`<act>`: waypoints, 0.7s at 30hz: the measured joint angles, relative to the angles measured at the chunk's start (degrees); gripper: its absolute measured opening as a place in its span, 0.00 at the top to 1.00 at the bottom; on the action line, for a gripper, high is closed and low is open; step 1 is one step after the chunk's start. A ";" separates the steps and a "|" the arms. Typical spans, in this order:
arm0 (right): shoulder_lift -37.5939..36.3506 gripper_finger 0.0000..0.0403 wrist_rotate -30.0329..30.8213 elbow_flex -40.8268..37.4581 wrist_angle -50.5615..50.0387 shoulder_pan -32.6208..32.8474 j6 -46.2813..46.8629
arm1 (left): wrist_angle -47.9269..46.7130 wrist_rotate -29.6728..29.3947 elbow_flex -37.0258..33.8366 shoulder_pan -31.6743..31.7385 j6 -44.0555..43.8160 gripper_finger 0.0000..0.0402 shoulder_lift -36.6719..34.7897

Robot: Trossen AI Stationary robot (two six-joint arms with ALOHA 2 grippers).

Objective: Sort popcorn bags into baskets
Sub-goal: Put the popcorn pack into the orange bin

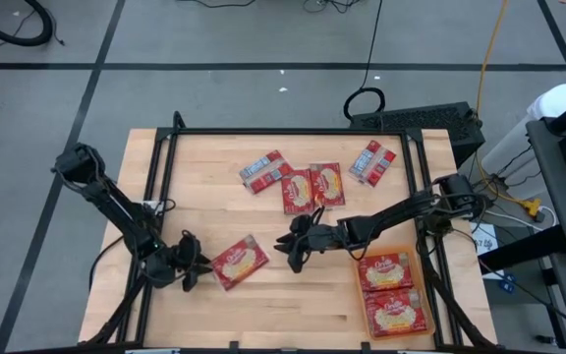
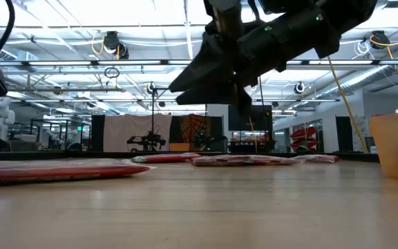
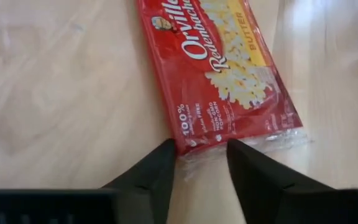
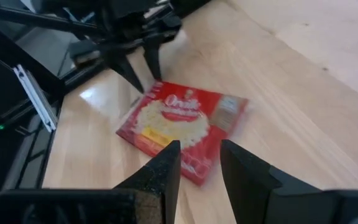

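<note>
Left fingers [image 3: 160, 171] astride bag [image 3: 219, 68] edge, seemingly.

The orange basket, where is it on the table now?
In the high view the orange basket sits at the table's near right corner, holding two popcorn bags, just right of the right gripper. In the low view its wall shows at the right edge.

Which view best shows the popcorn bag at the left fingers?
The left wrist view: the popcorn bag is large in it, label readable, sealed edge between the fingers. High view shows it small, right wrist view whole but farther, low view only edge-on.
</note>
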 joint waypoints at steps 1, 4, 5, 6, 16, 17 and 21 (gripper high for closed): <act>0.61 0.74 -0.05 0.01 1.33 0.06 -0.01 | 0.83 -0.27 -0.47 0.55 1.93 0.67 0.06; 3.25 0.74 -0.26 0.01 6.52 0.35 0.75 | 2.92 -1.95 -1.61 1.71 7.10 0.84 0.79; 4.28 0.74 -0.38 0.01 8.11 0.44 1.32 | 3.19 -2.17 -1.76 2.02 8.55 0.91 1.05; 5.31 0.74 -0.43 0.01 9.61 0.66 1.96 | 3.14 -2.34 -1.82 2.24 9.71 0.95 1.05; 12.79 0.74 -4.92 5.76 12.59 1.45 0.73 | 6.57 -12.40 0.17 2.48 41.15 0.99 1.16; 12.80 0.74 -4.91 6.73 11.49 1.49 -0.78 | 7.21 -14.04 0.56 2.48 45.75 0.99 1.16; 11.39 0.74 -4.84 9.28 3.60 0.75 -6.66 | 8.21 -17.85 1.99 2.92 59.37 0.99 1.11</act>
